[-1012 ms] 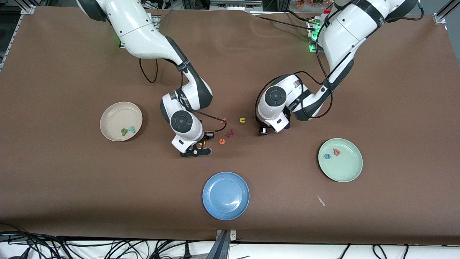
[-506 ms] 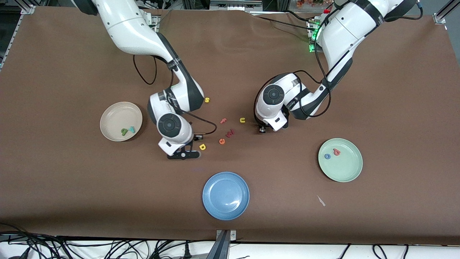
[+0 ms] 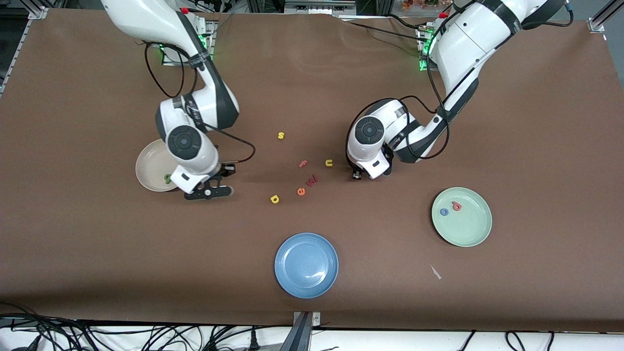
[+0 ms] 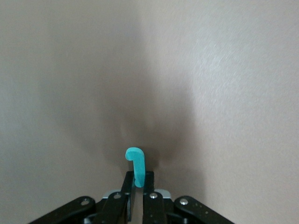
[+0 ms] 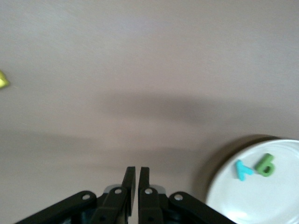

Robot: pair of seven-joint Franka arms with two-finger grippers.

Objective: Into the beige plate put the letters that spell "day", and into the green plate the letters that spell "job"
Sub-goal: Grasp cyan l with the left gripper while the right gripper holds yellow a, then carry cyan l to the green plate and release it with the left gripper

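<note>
Left gripper (image 4: pixel 138 186): closed on the teal j (image 4: pixel 136 164); the hooked end of the letter is seen sticking out past the fingertips, over bare brown table (image 3: pixel 536 146), toward the left arm's end from the loose letters.

Right gripper (image 5: pixel 138 179): shut with nothing between the fingers; it is held over the table just beside the rim of the beige plate (image 3: pixel 148 165), on the side toward the loose letters.

Beige plate: the green d (image 5: pixel 266 164) and the teal y (image 5: pixel 243 170) are seen lying in it, close together, in the right wrist view; in the front view the plate is partly covered by the right arm's wrist.

Yellow a (image 3: pixel 274 198): left on the table, apart from the right gripper toward the left arm's end, nearest the front camera of the loose letters.

Green plate (image 3: pixel 470 231): the blue o (image 3: pixel 444 211) and the salmon-red b (image 3: pixel 457 206) are held in it, side by side; it lies nearer the front camera than the left gripper and toward the left arm's end.

Other loose letters: an orange e (image 3: pixel 301 191), a pink w (image 3: pixel 312 181), a pink f (image 3: pixel 302 164), a yellow u (image 3: pixel 329 163) and a yellow s (image 3: pixel 281 135) are scattered between the two grippers.

Blue plate (image 3: pixel 306 264): set nearest the front camera, with nothing in it.
</note>
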